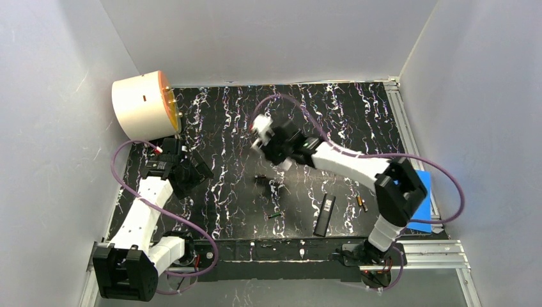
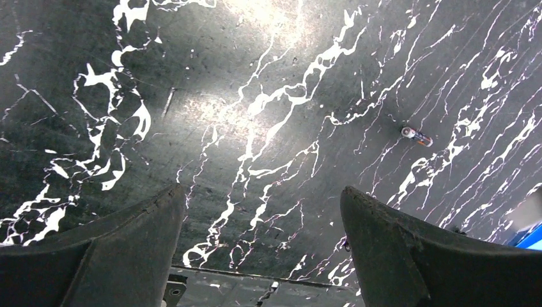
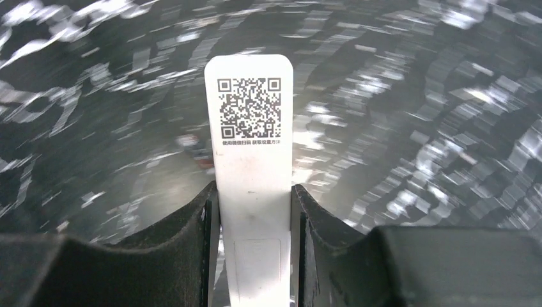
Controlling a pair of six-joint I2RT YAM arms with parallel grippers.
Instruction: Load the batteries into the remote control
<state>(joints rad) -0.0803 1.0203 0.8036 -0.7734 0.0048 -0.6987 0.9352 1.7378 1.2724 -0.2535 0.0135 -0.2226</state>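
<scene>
While aloft, remote point(image 3: 250, 160) inside right claw point(image 3: 254, 190)

Battery point(image 1: 273, 215) lies left of remote point(image 1: 325, 215) on table point(image 1: 217, 128)

Right claw point(image 1: 268, 139) clamping white remote point(image 1: 260, 125), batteries point(image 1: 273, 215) scattered

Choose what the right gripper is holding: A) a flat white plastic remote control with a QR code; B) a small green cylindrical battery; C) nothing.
A: in the right wrist view the flat white plastic remote control is clamped in the right gripper.
</scene>
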